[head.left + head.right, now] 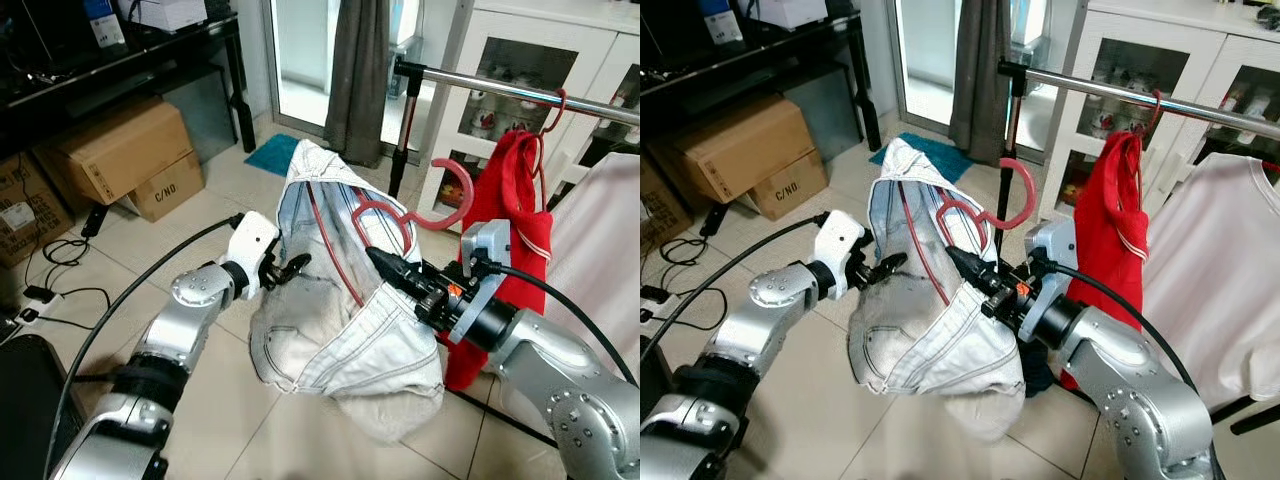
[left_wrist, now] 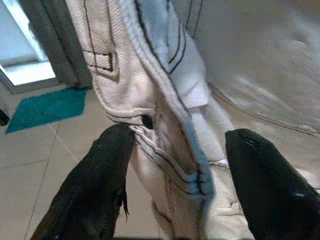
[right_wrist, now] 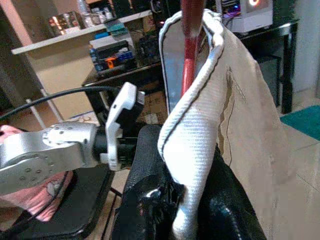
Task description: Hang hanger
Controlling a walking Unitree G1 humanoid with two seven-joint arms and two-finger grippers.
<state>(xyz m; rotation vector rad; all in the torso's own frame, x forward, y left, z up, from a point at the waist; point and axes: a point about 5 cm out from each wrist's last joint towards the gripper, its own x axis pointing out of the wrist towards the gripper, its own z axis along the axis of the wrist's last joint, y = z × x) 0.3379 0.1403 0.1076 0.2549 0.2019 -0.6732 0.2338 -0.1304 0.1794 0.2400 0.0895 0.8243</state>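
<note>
A: Left eye view, findings?

B: A red hanger (image 1: 385,215) carrying pale denim jeans (image 1: 340,320) is held up by the right claw (image 1: 385,262), whose fingers are closed on hanger and waistband together. The hook curves upward below the clothes rail (image 1: 520,92) and is not on it. The left claw (image 1: 290,268) is set against the jeans' outer edge, fingers spread. A red garment (image 1: 500,240) is already hung on the rail, just beside the right arm.

A: Right eye view?

B: The same arrangement is recorded. A white shirt (image 1: 1215,280) is seen further along the rail past the red garment, and cardboard boxes (image 1: 745,150) stand on the floor well apart on the left. Open rail is noted between the end post and the red garment.

A: Left wrist view?

B: Detail is added: the two black fingers (image 2: 95,180) are parted with a seamed fold of denim lying between them. One finger touches the fabric; contact by the other cannot be confirmed. A teal mat (image 2: 47,107) is seen on the floor tiles.

A: Right wrist view?

B: The waistband edge and the red hanger bar are seen clamped at the fingers' base. The left claw appears beyond the cloth, close to it.
</note>
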